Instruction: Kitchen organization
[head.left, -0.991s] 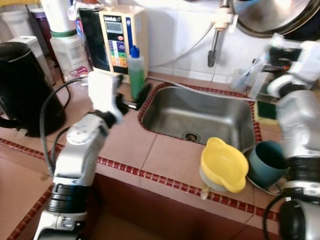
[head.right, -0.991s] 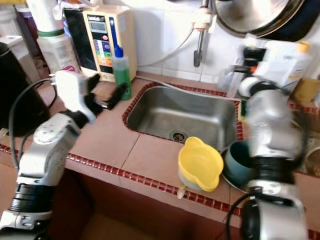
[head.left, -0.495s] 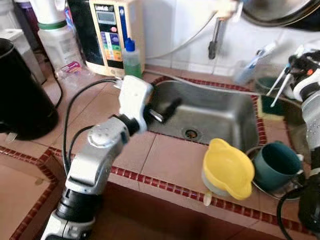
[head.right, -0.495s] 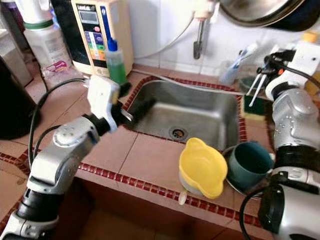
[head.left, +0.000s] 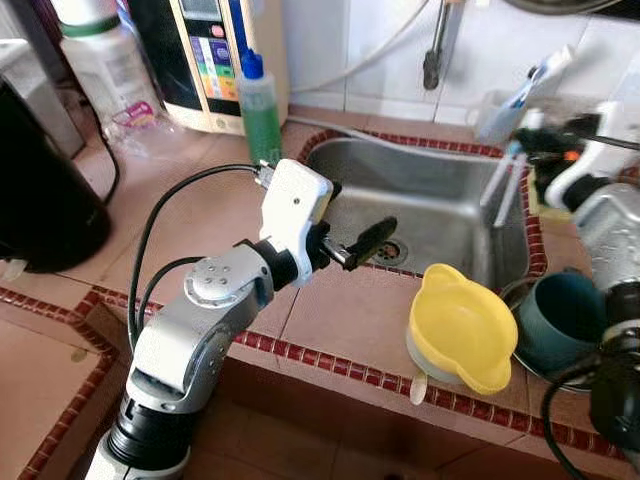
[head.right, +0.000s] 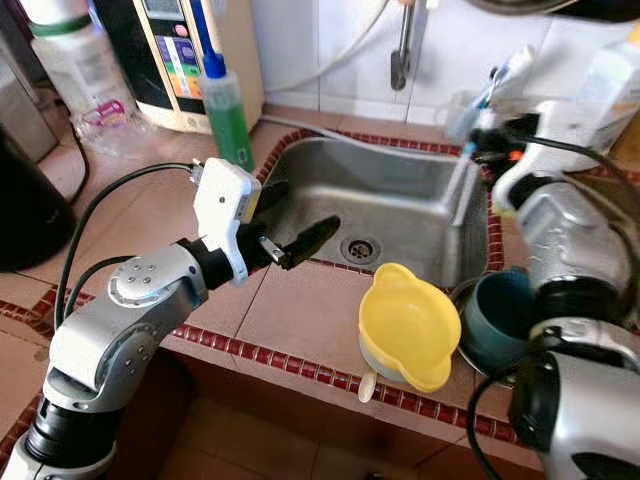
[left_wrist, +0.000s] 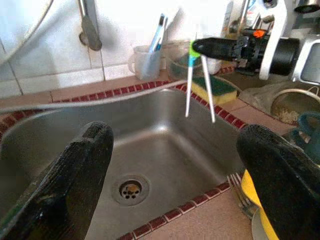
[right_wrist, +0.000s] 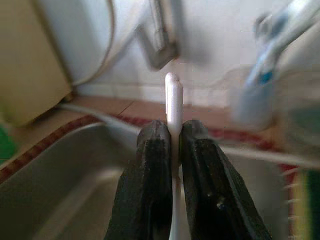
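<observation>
My right gripper (right_wrist: 173, 129) is shut on a thin white utensil (left_wrist: 197, 82), two white sticks joined at a green top. It holds the utensil hanging over the right side of the steel sink (head.left: 440, 195), and the gripper (head.left: 532, 142) is level with the sink's back right corner. My left gripper (head.left: 347, 225) stands open and holds nothing, above the sink's front left rim, with its fingers (left_wrist: 82, 165) pointing across the basin. A yellow funnel-like jug (head.left: 462, 327) stands upright on the tiled counter in front of the sink, beside a teal cup (head.left: 562, 322).
A green soap bottle (head.left: 260, 105) and a beige water unit (head.left: 215, 55) stand behind the sink's left corner. A black kettle (head.left: 35, 190) is at far left. A clear cup of toothbrushes (head.left: 500, 108), a sponge (left_wrist: 212, 90) and the tap (head.left: 436, 45) line the back wall.
The camera has tilted down. My left gripper has swung right, from near the soap bottle to the sink's front left rim. My right gripper has carried the white utensil left, over the sink.
</observation>
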